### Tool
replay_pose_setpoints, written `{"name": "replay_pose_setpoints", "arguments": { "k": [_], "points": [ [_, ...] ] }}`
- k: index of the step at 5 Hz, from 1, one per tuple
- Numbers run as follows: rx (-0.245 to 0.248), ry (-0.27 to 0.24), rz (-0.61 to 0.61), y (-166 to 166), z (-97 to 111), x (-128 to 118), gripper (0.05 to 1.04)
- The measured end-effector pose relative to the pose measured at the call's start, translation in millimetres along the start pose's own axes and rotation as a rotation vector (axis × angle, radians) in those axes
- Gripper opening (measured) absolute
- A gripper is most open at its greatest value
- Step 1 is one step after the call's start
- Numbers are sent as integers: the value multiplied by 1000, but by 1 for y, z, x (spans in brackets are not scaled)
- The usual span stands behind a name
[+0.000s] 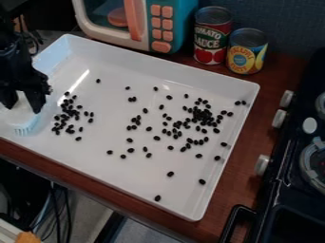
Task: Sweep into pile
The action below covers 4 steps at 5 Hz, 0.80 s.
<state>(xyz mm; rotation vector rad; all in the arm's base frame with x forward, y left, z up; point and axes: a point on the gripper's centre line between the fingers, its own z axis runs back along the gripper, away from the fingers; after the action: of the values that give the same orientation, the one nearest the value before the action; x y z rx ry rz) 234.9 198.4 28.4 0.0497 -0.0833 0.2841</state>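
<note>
The black gripper [23, 107] hangs over the left end of the white tray [146, 185], shut on a white brush [19, 115] with pale blue bristles. The bristles point down near the tray floor by its left wall. Just right of the brush lies a loose group of black beans [68, 113]. A denser clump of beans [202, 115] is toward the tray's right side, with many single beans scattered around it, between the two groups and toward the front right corner. The upper part of the brush is partly hidden by the gripper.
Behind the tray stand a toy microwave [143, 26], a tomato sauce can [211, 35] and a yellow-blue can [246, 51]. A black stove [285, 190] with knobs is at the right. The wooden counter's front edge [82, 182] runs along the lower left.
</note>
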Motion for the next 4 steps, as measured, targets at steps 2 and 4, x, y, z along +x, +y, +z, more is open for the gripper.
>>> {"name": "replay_pose_setpoints", "arguments": {
  "k": [2, 4],
  "points": [
    [-47, 30, 3, -32, 2, -8, 681],
    [-72, 48, 38, -55, 3, -5, 680]
  ]
}}
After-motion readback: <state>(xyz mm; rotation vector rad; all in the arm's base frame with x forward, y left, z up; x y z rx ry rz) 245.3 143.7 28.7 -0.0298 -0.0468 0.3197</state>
